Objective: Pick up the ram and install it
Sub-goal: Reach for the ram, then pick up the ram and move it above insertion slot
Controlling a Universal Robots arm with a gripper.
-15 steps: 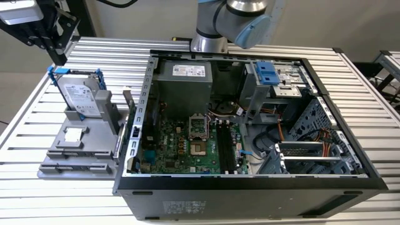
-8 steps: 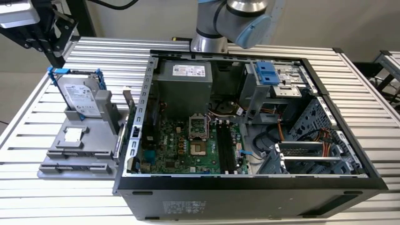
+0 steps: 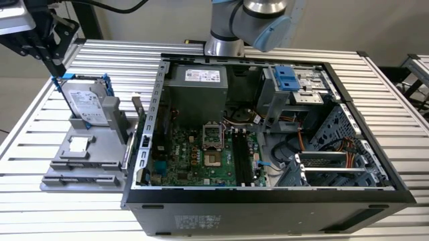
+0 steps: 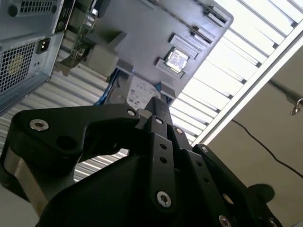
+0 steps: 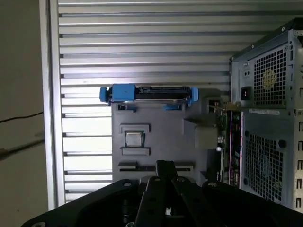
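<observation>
Jaws look pressed together, empty, hovering over the hard drive (image 3: 86, 103) on the grey fixture (image 3: 80, 168). The ram (image 3: 138, 111) sits ungrasped. Approach step, I'd say: they'd need to part and align.
</observation>
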